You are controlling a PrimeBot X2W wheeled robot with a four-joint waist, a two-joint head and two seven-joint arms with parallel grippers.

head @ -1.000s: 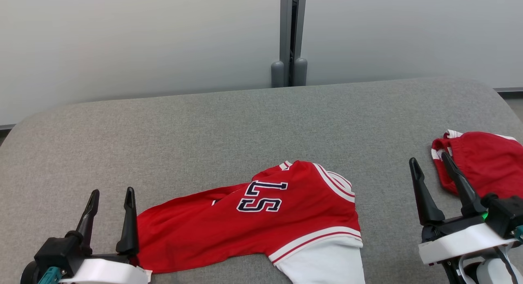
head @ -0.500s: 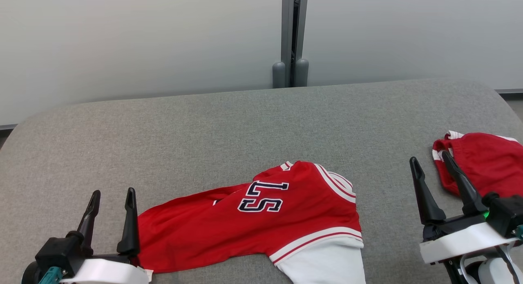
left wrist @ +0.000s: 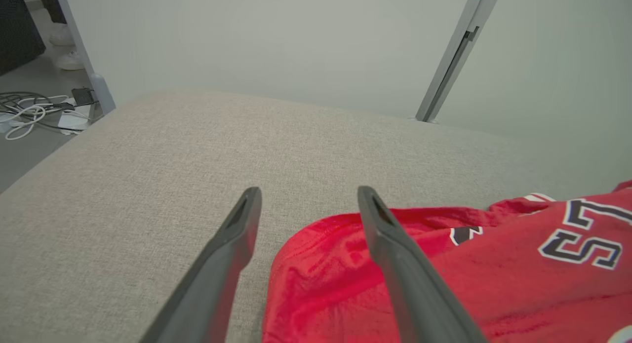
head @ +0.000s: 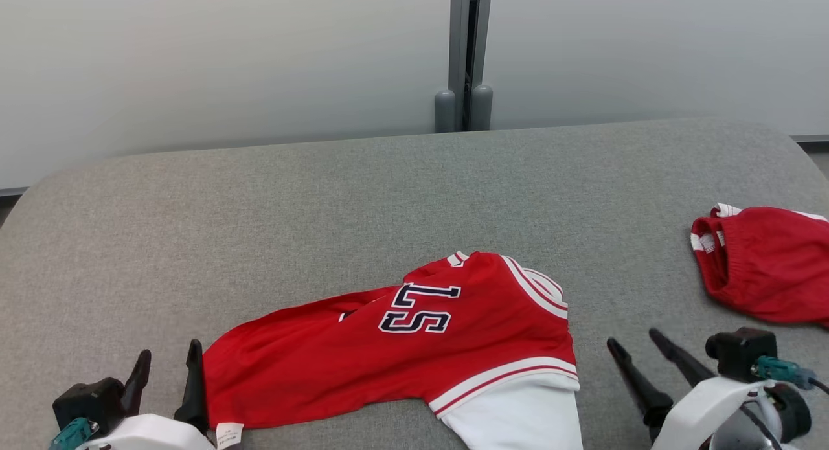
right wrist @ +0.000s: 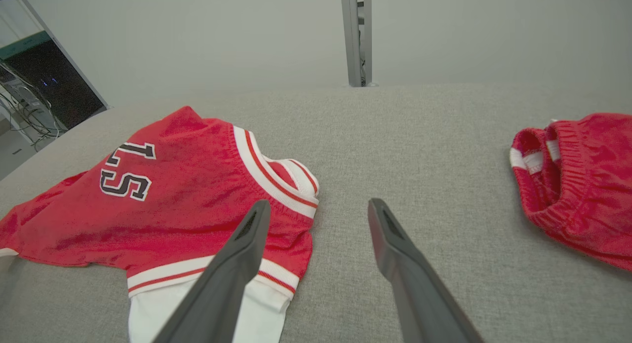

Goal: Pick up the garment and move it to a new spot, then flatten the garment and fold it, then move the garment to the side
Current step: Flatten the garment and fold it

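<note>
- The left gripper (head: 170, 350) sits at the near left corner of the bench (head: 311, 197). Its fingers are spread and empty, and the inner one is just beside the hem.
- The right gripper (head: 631, 337) sits toward the near right, fingers likewise spread and holding nothing, apart from any cloth.
- The red jersey (head: 401, 346) lies rumpled along the near edge between the two grippers, with its white sleeve (head: 518, 417) trailing nearest.
- The pick-up looks not yet begun. For a good grip, pinch only the top layer at each end and lift both ends together, so the cloth hangs open rather than bunching.
- The middle of the bench is bare right across, giving ample room to set the jersey down flat.
- A second red garment (head: 771, 262) lies at the right edge, so steer clear of it.
- The rounded far edge meets a pale wall (head: 194, 61), so stop short of it.
</note>
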